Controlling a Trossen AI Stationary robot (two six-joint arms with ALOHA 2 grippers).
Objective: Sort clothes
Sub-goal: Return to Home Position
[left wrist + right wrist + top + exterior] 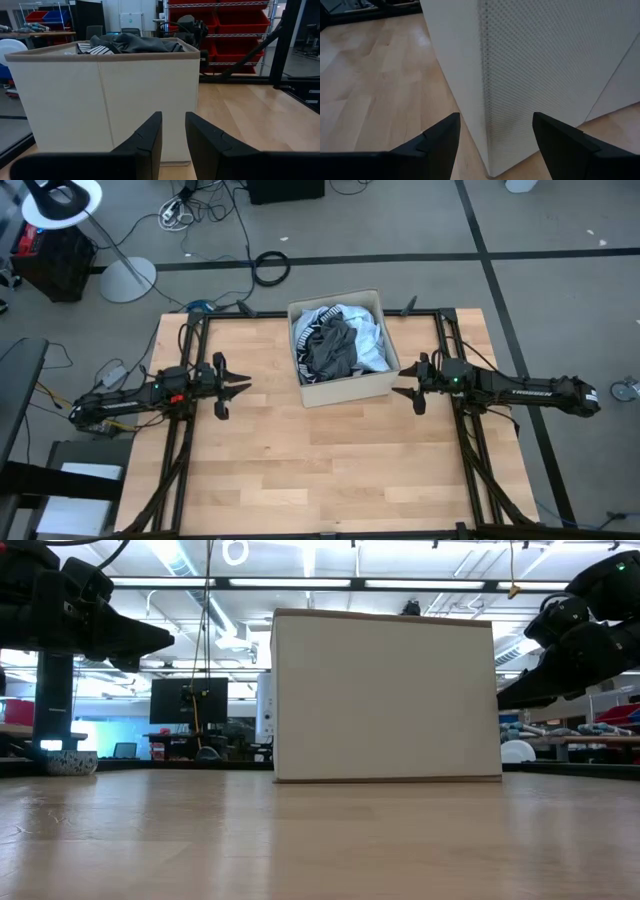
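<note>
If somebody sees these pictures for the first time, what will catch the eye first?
The white bin at the back middle of the wooden table stands out most. It is heaped with clothes, with a dark grey piece on top. The left tool and the right tool flank it, one on each side, both open and holding nothing.

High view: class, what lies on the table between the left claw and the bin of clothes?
Nothing: in the high view, only bare wooden table separates the left claw from the white bin holding the clothes.
</note>
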